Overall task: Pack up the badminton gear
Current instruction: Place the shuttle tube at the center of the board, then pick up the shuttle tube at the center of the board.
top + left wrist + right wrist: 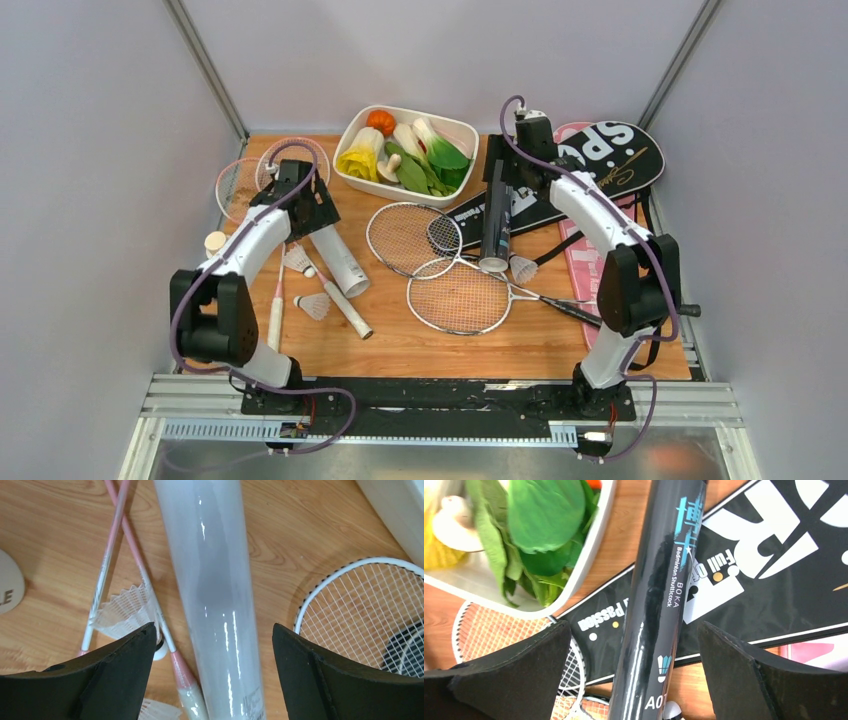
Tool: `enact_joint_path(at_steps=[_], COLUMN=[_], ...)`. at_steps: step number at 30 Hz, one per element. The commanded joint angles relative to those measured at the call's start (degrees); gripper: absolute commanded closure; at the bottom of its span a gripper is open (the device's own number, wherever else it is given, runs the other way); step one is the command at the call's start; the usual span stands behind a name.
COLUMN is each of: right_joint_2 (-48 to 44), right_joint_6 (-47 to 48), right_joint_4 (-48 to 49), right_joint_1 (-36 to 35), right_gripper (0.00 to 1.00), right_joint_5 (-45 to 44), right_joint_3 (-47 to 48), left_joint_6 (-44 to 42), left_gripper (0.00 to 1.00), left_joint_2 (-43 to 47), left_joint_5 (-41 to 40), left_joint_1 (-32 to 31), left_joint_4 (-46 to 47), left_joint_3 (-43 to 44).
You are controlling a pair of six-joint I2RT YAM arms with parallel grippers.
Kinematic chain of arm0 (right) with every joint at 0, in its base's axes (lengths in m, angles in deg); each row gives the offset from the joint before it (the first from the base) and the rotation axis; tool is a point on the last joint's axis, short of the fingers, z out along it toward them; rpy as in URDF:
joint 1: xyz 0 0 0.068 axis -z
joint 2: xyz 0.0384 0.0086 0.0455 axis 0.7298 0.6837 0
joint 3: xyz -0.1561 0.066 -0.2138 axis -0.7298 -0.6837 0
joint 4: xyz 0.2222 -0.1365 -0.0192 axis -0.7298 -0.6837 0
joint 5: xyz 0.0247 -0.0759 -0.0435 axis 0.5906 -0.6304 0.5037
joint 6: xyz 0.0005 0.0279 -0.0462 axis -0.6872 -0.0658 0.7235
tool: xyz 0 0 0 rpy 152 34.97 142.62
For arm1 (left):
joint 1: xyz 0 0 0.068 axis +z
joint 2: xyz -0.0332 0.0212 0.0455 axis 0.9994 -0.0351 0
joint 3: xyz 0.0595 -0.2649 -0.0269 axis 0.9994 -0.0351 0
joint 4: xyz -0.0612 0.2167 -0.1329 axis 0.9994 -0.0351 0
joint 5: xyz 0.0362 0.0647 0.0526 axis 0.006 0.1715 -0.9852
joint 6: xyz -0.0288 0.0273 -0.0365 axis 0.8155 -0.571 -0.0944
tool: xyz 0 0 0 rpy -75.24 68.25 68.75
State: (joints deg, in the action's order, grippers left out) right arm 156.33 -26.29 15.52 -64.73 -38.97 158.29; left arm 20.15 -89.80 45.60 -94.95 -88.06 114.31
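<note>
Black glossy tube (659, 580) between spread right pincer (635, 630), frosted white cylinder (210, 580)

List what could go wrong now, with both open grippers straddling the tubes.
1. The left gripper straddles the white tube. A feather shuttlecock and pink racquet shafts lie right beside one finger, so descending may crush the feathers or pin a shaft.
2. The right gripper straddles the glossy black tube, which lies across the black racquet cover. The tube may roll or slip, or a finger may snag the cover.
</note>
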Motion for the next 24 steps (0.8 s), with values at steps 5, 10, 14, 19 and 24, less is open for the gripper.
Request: enact_joint_path(at_steps=[5, 10, 14, 19, 24], right_joint_2=[-6.28, -5.45, -4.73, -4.99, -6.44], right_joint_6=[3.32, 2.98, 2.85, 3.02, 3.04], right_joint_4=[1.88, 2.80, 2.96, 3.14, 3.17], right_joint_1=[-0.43, -0.48, -0.50, -0.49, -0.42], right_gripper=[0.01, 0.02, 0.02, 0.03, 0.04], right_joint_5=[8.02, 9.97, 10.83, 11.89, 13.08], right_joint_3=[-1.40, -1.38, -0.86, -0.96, -0.94], left_joint_6=[2.83, 3.67, 4.47, 4.83, 5.78], left_gripper=[0.11, 0.13, 0.13, 0.14, 0.30], left_joint_2=[-9.49, -13.70, -14.75, -15.09, -15.20], left_joint_5=[2.19, 2.43, 1.79, 1.62, 2.86], left_joint_1=[2.03, 2.12, 2.13, 2.12, 2.10], left_joint_4=[2.67, 1.99, 1.35, 3.22, 5.62], left_joint_3=[5.79, 7.64, 7.08, 4.61, 2.28])
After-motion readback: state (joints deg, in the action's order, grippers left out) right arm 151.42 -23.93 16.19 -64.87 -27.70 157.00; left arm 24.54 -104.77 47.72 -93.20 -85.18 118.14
